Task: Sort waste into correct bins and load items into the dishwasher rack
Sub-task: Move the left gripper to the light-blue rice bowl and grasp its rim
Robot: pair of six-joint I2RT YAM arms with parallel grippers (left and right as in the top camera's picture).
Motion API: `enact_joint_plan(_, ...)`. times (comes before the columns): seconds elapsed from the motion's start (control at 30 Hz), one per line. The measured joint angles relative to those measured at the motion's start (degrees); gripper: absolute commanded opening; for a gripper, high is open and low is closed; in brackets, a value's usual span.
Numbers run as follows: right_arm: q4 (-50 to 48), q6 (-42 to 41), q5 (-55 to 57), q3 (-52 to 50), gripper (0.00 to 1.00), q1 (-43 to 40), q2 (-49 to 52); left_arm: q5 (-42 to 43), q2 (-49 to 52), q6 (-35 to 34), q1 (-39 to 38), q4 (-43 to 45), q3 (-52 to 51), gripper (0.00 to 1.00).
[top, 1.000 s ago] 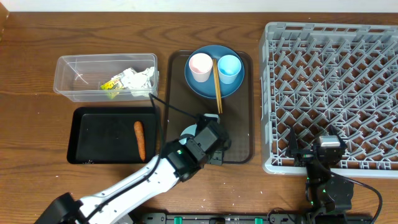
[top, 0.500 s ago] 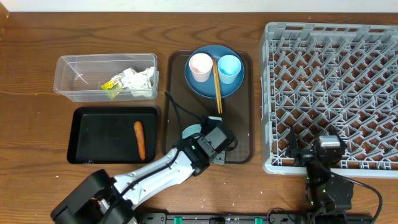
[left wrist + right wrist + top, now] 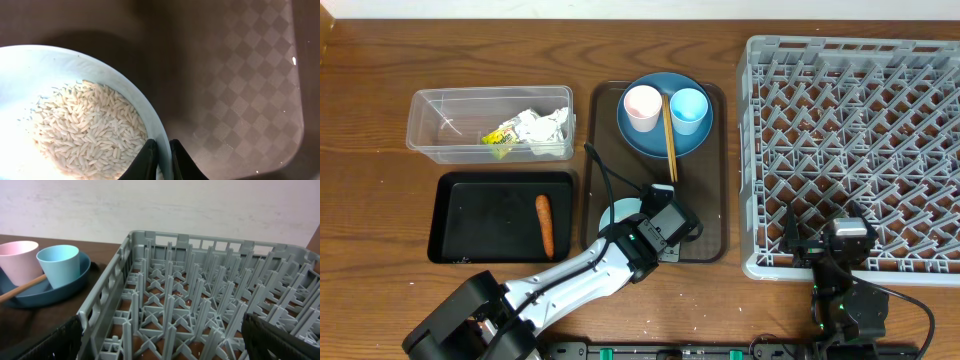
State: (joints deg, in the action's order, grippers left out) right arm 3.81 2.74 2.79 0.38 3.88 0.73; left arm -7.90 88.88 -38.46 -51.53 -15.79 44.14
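Bowl (image 3: pixel 30 65) of rice (image 3: pixel 85 127): your left gripper (image 3: pixel 162 150), arm stretched low over the tray (image 3: pixel 240 75), pinches its rim. Your right gripper (image 3: pixel 165 337), spread wide, holds nothing.

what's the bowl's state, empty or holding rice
Holding rice: the left wrist view shows the grains heaped inside the bowl, which sits upright on the brown tray.

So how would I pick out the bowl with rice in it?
Find the brown serving tray in the middle of the table, left of the big grey rack. The bowl sits at its near end, opposite the dark-blue plate. It alone holds white rice, and the left end effector pinches its rim.
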Motion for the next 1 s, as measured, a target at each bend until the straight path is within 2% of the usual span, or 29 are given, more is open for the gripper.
enact_joint_plan(0.17, 0.0, 0.0, 0.0, 0.0, 0.99, 0.0, 0.0, -1.9, 0.0, 1.7, 0.0, -0.2, 0.0, 0.13)
enact_joint_plan(0.27, 0.0, 0.0, 0.0, 0.0, 0.99, 0.0, 0.0, -2.9, 0.0, 3.0, 0.0, -0.3, 0.0, 0.17)
enact_joint_plan(0.3, 0.0, 0.0, 0.0, 0.0, 0.99, 0.0, 0.0, -3.0, 0.0, 3.4, 0.0, -0.3, 0.0, 0.22)
enact_joint_plan(0.37, 0.0, 0.0, 0.0, 0.0, 0.99, 0.0, 0.0, -3.3, 0.0, 4.1, 0.0, -0.7, 0.0, 0.22)
enact_joint_plan(0.7, 0.0, 0.0, 0.0, 0.0, 0.99, 0.0, 0.0, -3.7, 0.0, 4.4, 0.0, -1.7, 0.0, 0.27)
enact_joint_plan(0.8, 0.0, 0.0, 0.0, 0.0, 0.99, 0.0, 0.0, -3.7, 0.0, 4.4, 0.0, -1.7, 0.0, 0.34)
enact_joint_plan(1.0, 0.0, 0.0, 0.0, 0.0, 0.99, 0.0, 0.0, -3.7, 0.0, 4.6, 0.0, -1.8, 0.0, 0.37)
